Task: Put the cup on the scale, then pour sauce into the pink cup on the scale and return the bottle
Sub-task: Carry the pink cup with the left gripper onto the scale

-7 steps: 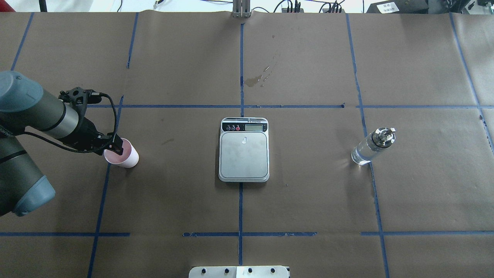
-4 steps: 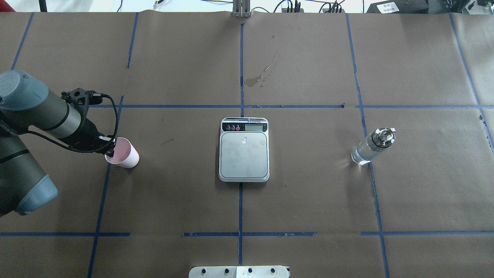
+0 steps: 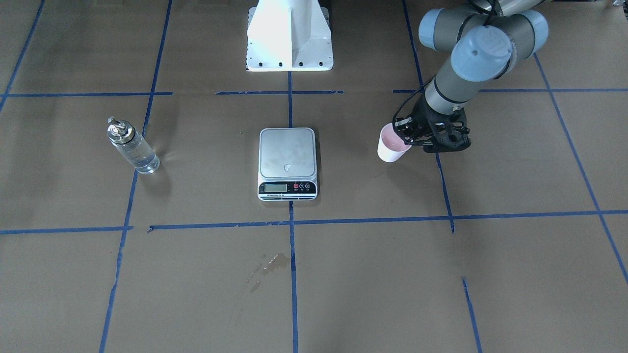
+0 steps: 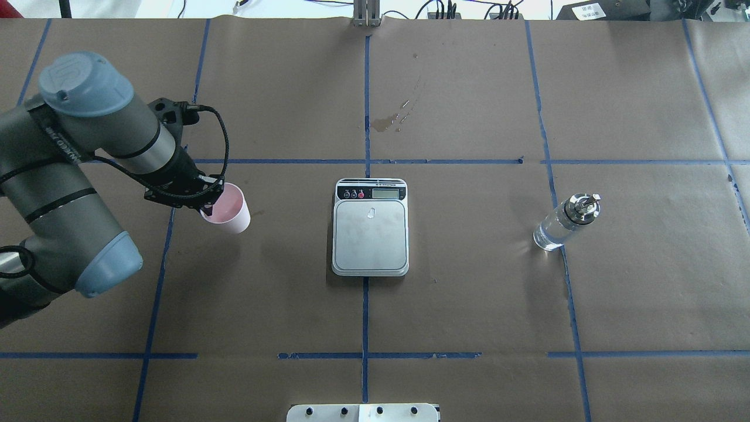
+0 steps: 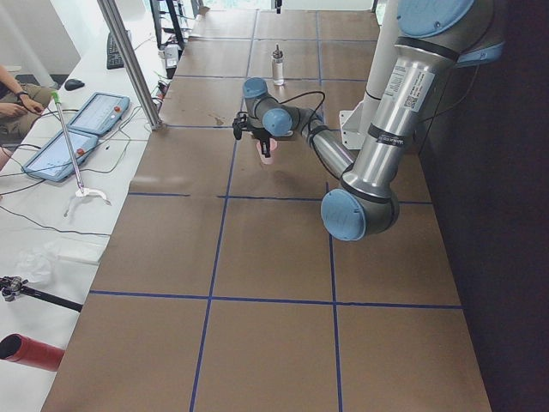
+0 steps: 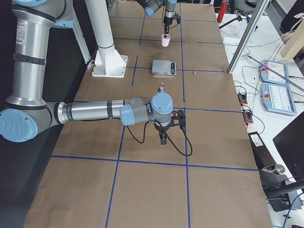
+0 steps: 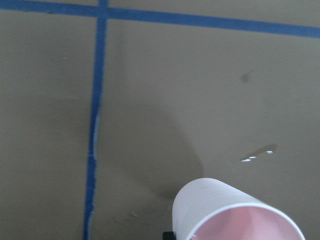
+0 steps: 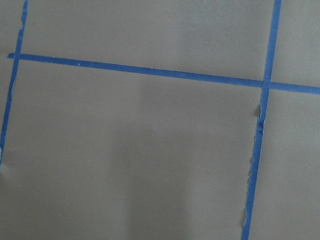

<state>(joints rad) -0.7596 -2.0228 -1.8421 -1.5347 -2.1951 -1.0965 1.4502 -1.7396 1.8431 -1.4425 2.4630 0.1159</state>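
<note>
The cup (image 4: 228, 212), white outside and pink inside, hangs tilted just above the brown paper, left of the scale (image 4: 370, 234). My left gripper (image 4: 206, 206) is shut on its rim; the wrist view shows the cup (image 7: 235, 215) at the bottom with its shadow on the paper. The scale's steel platform (image 3: 287, 153) is bare apart from a small drop. The bottle (image 4: 563, 224) with clear sauce stands upright far to the right of the scale. My right gripper (image 6: 163, 139) hangs low over the table near the bottle (image 6: 162, 87); I cannot tell whether it is open or shut.
A wet stain (image 4: 387, 122) marks the paper beyond the scale. Blue tape lines (image 4: 365, 105) cross the table. The robot's white base (image 3: 289, 34) stands on the near side of the scale. Tablets (image 6: 275, 90) lie on a side table, and a person (image 5: 13, 90) sits there.
My left arm has lifted the cup off the paper and carried it right, toward the scale. The bottle and the scale have not moved.
</note>
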